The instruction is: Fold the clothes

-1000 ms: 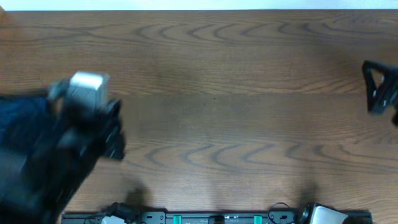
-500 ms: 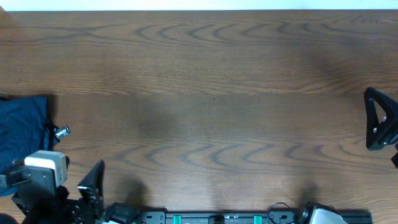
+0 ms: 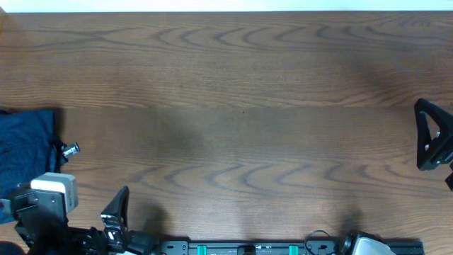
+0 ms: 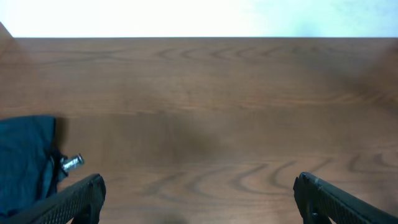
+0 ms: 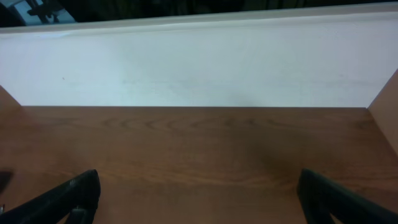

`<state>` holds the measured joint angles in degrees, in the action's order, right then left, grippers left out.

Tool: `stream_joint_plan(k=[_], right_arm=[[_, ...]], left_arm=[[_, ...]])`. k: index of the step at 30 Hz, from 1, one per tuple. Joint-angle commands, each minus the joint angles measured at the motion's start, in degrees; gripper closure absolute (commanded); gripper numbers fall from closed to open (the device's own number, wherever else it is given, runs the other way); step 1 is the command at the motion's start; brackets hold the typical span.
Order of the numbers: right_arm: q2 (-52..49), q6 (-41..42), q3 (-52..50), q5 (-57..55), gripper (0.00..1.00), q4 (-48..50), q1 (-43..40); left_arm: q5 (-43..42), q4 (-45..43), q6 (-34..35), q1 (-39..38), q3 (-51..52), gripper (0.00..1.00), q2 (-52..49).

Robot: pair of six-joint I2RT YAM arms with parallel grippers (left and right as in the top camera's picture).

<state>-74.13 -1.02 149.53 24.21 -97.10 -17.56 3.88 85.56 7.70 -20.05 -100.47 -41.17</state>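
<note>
Near edge: dark mounting rail (image 3: 248, 248) with green fittings runs along the table's front.

Left gripper (image 4: 199, 183) is raised high at the near-left corner. Its fingers (image 4: 74, 198) are spread wide with bare wood between them, gripping nothing.

Dark blue garment (image 3: 25, 145) lies bunched at the table's left edge, partly cut off by the frame. It is just beyond the left gripper and not touching it. A small silver metal fitting (image 3: 71, 149) sticks out at the garment's right edge.

Wooden table (image 3: 248, 85): broad grain, nothing on its middle.

Right gripper (image 5: 199, 177) is at the far right edge, well apart from the garment, its fingers (image 5: 68, 196) spread and holding nothing.

Beyond the table's far edge is a white wall (image 5: 199, 62).
</note>
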Motion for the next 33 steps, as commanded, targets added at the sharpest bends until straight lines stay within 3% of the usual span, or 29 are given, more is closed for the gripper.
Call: stream_joint_plan(k=[1,20,26,33], right_arm=[[-0.11,0.74,0.02,0.04,0.01,-0.17,0.37],[-0.11,0.74,0.02,0.04,0.01,-0.17,0.37],[-0.11,0.74,0.02,0.02,0.01,-0.17,0.37],[-0.11,0.74,0.02,0.04,0.01,-0.17,0.37]], left_arm=[[0.87,0.92,0.09,-0.17,-0.28,0.02,-0.2],[1.33,0.48,0.09,-0.2,0.13,0.02,-0.2],[1.81,-17.59,-2.89,0.15,5.86,0.02,2.47],[1.79,-40.48,-4.68,4.87,25.66,0.02,16.35]])
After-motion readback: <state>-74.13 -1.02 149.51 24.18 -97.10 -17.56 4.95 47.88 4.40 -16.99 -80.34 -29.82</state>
